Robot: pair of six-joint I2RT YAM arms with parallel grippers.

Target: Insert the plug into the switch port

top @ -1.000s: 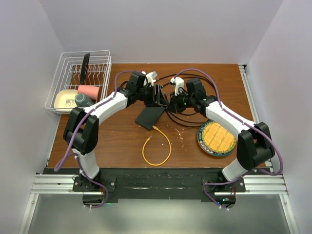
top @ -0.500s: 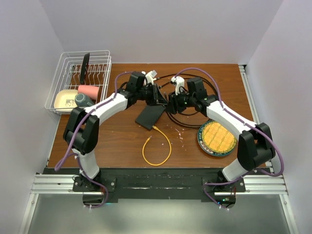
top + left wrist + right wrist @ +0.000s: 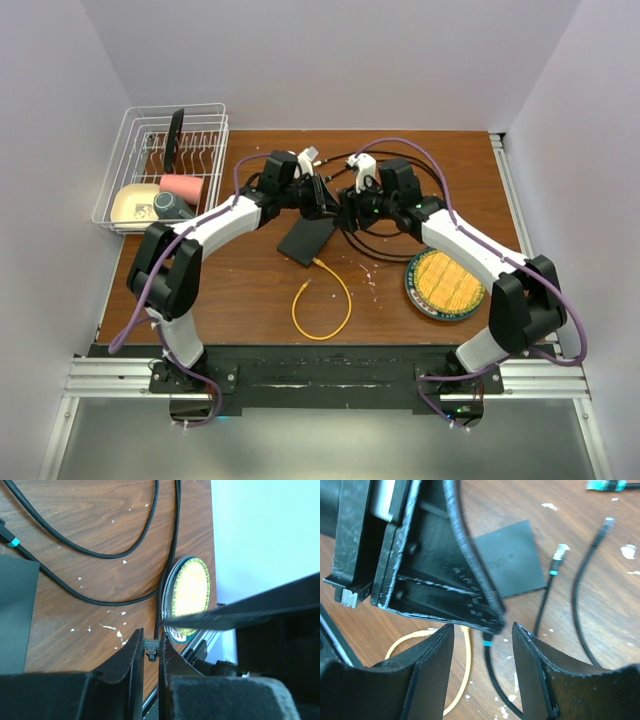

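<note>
Right fingers (image 3: 427, 672), gaping empty, are edging toward the left fingers (image 3: 132, 662), which are pinching the light, rigid plug (image 3: 151, 645) by its body above the table's (image 3: 250, 300) middle.

Both our arms reach forward, elbows out, wrists turned inward, grippers almost tip to tip. Our left gripper (image 3: 150, 635) fingers pinched narrow on plug (image 3: 151, 645). Our right gripper (image 3: 482, 629) jaws spread wide.
</note>
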